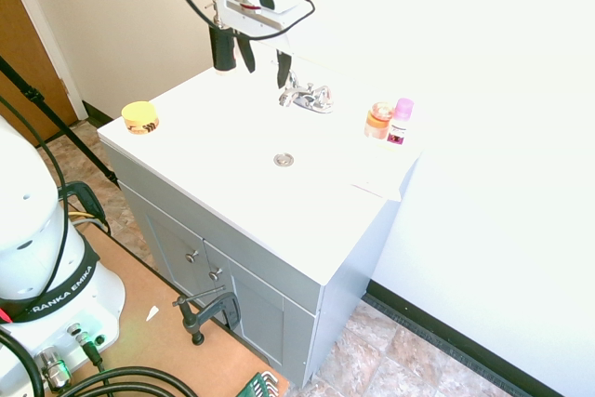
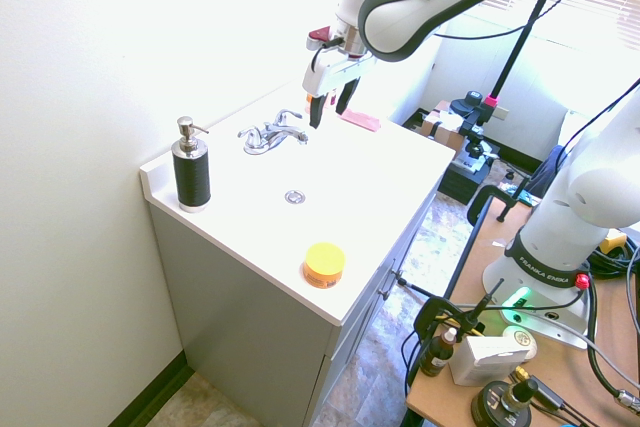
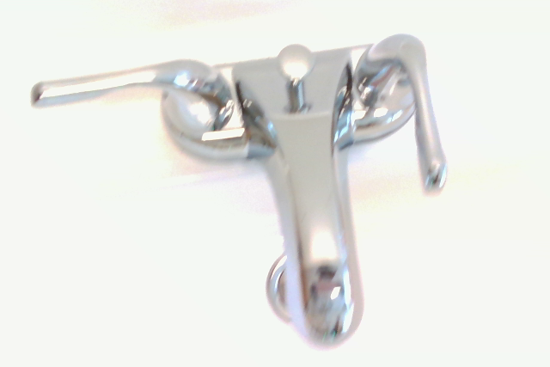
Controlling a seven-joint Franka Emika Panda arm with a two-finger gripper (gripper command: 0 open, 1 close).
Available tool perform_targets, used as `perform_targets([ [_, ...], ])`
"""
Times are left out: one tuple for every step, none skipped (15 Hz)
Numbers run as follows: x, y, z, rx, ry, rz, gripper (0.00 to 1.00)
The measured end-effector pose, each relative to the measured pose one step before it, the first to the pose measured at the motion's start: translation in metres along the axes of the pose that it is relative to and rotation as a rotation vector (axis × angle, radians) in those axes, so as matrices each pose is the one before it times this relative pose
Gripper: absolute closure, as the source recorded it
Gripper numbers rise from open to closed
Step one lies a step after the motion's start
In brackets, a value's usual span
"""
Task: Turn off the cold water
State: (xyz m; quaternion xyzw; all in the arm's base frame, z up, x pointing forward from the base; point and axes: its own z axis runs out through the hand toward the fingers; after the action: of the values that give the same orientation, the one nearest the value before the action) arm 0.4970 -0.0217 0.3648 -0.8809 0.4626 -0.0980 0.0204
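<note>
White counter [image 2: 370, 177]; soap pump [image 2: 191, 167] full only in 2nd ext.

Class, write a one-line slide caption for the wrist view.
A chrome tap seen close up, slightly blurred: one lever stretches out sideways, the other points along the spout.

**Air open beneath the claw, tap fittings close around the route**

Free air lies between the claw [image 2: 328, 118] and the counter [image 1: 223, 174]. Below the claw, the spout [image 3: 314, 195] stands between the bent lever [image 3: 427, 126] and the outstretched lever [image 3: 107, 86]; a gap separates spout and bent lever. Past the bent lever from the claw's spout side stand two bottles [image 1: 378, 122]. Well apart from the claw, the soap dispenser [image 2: 192, 172] and yellow-lidded tub [image 1: 140, 118] block low passage.
</note>
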Motion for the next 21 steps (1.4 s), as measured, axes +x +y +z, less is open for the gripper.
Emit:
perform_targets([
  [0.01243,-0.00878,0.00506,0.00027,0.01292,0.01255,0.00],
  [0.01071,-0.00863,0.00689,-0.00514,0.00879,0.00812,0.00],
  [0.01038,-0.00742,0.00757,-0.00868,0.00991,0.00519,0.00],
  [0.00959,-0.00674,0.00736,-0.00817,0.01026,0.00413,0.00],
  [0.00900,-0.00487,0.00705,-0.00769,0.00764,0.00337,0.00],
  [0.00724,-0.00335,0.00623,-0.00934,0.00742,0.00231,0.00],
  [0.00490,-0.00224,0.00570,-0.00803,0.00287,0.00405,0.00],
  [0.00311,-0.00083,0.00579,-0.00917,-0.00155,0.00340,0.00],
  [0.00191,0.00005,0.00524,-0.01062,-0.00297,0.00294,0.00],
  [0.00116,0.00130,0.00519,-0.00960,-0.00293,0.00298,0.00],
  [0.00160,0.00212,0.00374,-0.00738,-0.00105,0.00402,0.00],
  [0.00291,0.00292,0.00297,-0.00652,-0.00007,0.00642,0.00],
  [0.00286,0.00280,0.00231,-0.00543,0.00028,0.00619,0.00],
  [0.00178,0.00214,0.00260,-0.00516,-0.00090,0.00421,0.00],
  [0.00169,0.00212,0.00270,-0.00538,-0.00108,0.00419,0.00],
  [0.00072,0.00098,0.00182,-0.00327,-0.00078,0.00170,0.00],
  [0.00137,0.00120,0.00075,-0.00207,0.00060,0.00292,0.00],
  [0.00218,0.00171,0.00046,-0.00192,0.00179,0.00373,0.00],
  [0.00240,0.00174,0.00065,-0.00128,0.00279,0.00326,0.00],
  [0.00311,0.00213,0.00107,-0.00138,0.00504,0.00238,0.00],
  [0.00314,0.00179,0.00101,0.00062,0.00689,0.00166,0.00],
])
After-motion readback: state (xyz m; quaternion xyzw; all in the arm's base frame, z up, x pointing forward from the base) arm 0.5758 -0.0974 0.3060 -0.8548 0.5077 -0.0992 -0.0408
